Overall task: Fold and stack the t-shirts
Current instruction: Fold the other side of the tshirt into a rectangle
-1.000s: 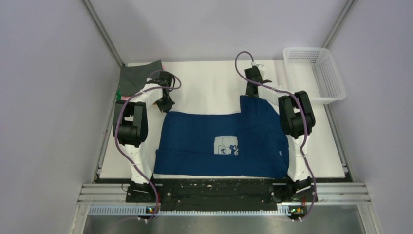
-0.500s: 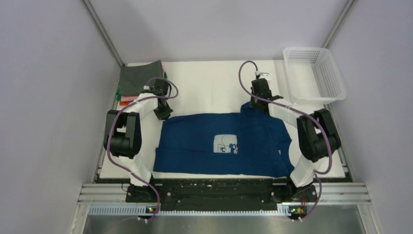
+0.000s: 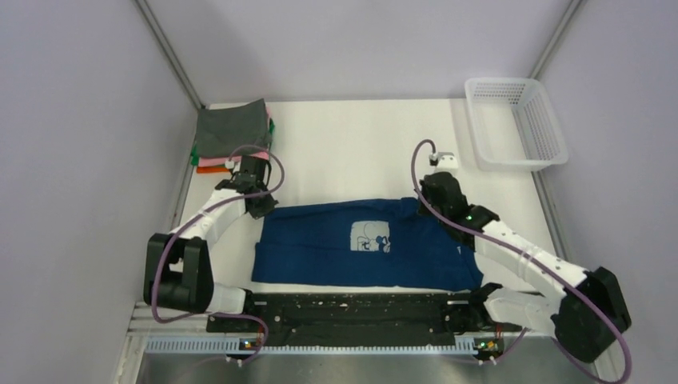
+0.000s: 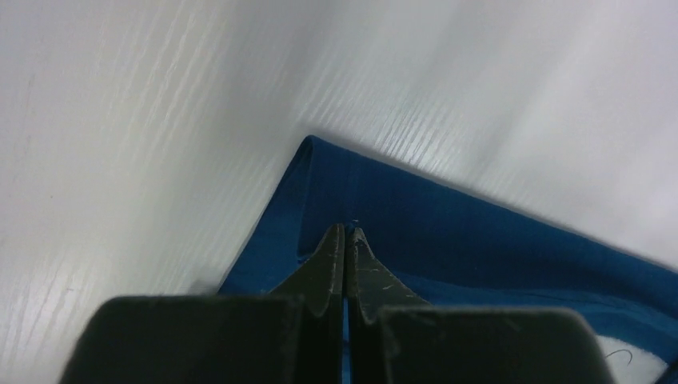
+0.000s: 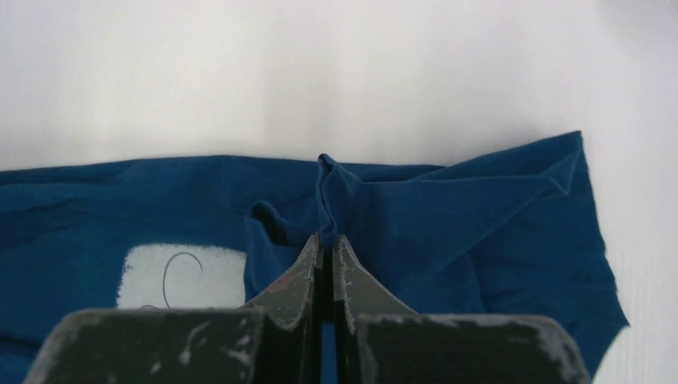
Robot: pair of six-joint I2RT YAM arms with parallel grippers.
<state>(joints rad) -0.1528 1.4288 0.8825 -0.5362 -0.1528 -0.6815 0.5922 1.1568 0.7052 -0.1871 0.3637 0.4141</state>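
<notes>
Two wrist views show pinched navy t-shirt; overhead adds basket.

The navy blue t-shirt lies as a wide folded band, white chest print up, right end rumpled. A folded grey t-shirt tops the far-left stack, with pink, green and orange edges beneath.

Bright, even light; soft shadows; left-wrist motion blur.

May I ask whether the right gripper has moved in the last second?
Yes: the right gripper drew back toward the near edge, away from the mesh basket.
</notes>
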